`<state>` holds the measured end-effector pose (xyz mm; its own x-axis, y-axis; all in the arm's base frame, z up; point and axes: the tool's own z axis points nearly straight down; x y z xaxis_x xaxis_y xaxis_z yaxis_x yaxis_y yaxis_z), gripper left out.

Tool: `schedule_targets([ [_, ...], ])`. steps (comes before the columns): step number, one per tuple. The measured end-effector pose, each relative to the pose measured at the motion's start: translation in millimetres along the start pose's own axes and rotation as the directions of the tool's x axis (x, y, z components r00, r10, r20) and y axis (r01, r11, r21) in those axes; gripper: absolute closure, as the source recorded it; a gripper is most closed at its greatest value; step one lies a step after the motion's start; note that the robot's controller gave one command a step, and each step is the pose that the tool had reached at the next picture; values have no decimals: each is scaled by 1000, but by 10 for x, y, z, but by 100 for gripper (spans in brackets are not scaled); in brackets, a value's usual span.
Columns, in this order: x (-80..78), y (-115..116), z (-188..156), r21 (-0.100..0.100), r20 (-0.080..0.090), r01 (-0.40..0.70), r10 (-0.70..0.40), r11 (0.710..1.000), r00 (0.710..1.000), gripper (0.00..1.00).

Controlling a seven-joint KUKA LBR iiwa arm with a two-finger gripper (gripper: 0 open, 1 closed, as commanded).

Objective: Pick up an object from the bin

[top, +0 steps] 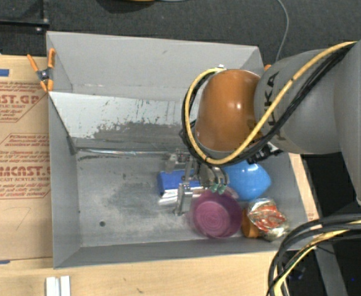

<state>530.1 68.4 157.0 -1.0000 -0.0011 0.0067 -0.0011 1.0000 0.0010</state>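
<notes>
Room is lying mostly to the left of the purple cup (216, 214): from there across to the left wall of the bin (109, 199), the grey floor is showing bare. I am holding my pincer (183, 193) low in the bin, just left of that cup and a little toward the back wall, close to the cup's rim. A small blue block (168, 181) is lying right against my pincer, on the side facing away from the cup. I cannot tell how wide the pincer is standing, nor whether it is gripping the block.

Behind the cup and to its right, a round blue ball (249, 180) is sitting partly under my orange wrist cover (226, 113). Just right of the cup, a crinkled red-and-white wrapped thing (268, 219) is crowding the bin's right wall. The cup itself is sitting near the front edge.
</notes>
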Motion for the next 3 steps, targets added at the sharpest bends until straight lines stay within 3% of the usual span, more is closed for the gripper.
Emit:
schedule_targets([
  [1,-19,-4,-40,-1,8,-1,1,1000,1000,0],
  [2,-479,-625,888,1,1,-20,20,1000,1000,0],
  [3,-596,-478,174,-4,16,-121,122,993,992,0],
])
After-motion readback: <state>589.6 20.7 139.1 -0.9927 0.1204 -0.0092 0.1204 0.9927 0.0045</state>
